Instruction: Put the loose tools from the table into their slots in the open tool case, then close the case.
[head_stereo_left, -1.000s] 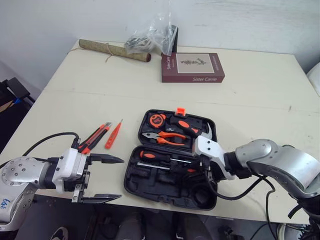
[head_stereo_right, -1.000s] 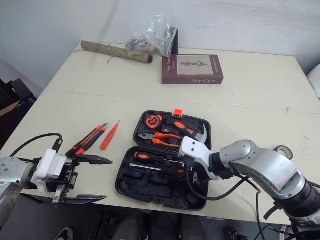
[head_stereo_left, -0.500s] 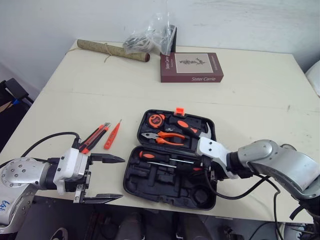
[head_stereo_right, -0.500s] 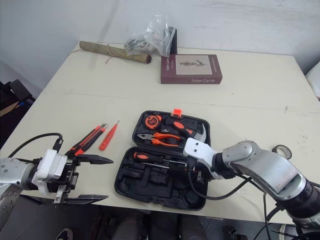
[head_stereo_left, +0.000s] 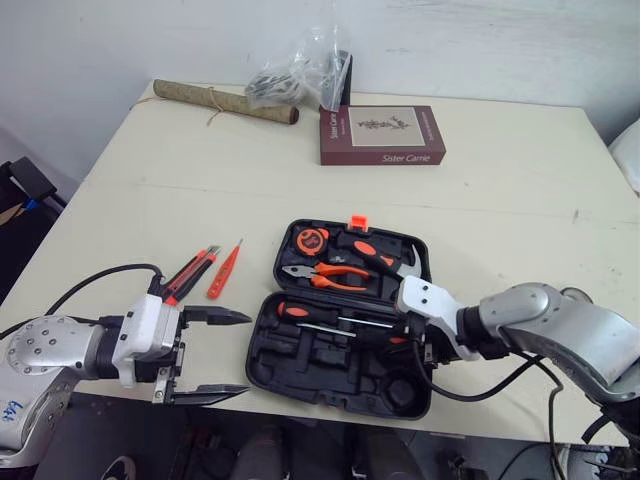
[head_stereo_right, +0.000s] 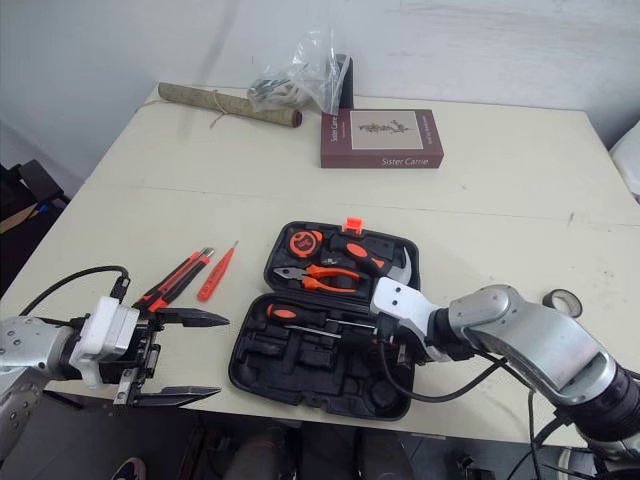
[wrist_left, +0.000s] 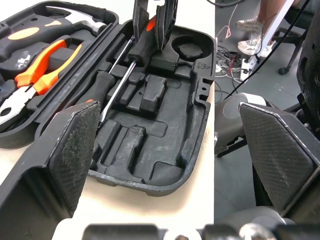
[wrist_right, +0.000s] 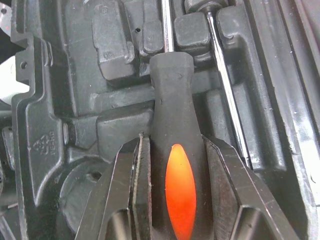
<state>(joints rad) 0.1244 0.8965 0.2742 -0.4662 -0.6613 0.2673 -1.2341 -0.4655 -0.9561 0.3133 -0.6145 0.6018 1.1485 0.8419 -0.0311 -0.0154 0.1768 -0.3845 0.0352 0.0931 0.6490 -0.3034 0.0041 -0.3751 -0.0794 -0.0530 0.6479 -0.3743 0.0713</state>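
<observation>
Two right fingers (wrist_right: 117, 200) clamp screwdriver (wrist_right: 172, 150) | in tool case (head_stereo_left: 330, 375) | left fingers (head_stereo_left: 215, 317) apart

2 screwdrivers (head_stereo_left: 300, 310) (head_stereo_left: 355, 335), 1 pliers (head_stereo_left: 335, 272), 1 book (head_stereo_left: 383, 135).

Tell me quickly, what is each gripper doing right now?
Left gripper: open, holding nothing.
Right gripper: shut on the screwdriver handle, inside the open tool case.

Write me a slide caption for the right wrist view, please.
Right jaws hold a screwdriver by its handle inside the open tool case.
</observation>
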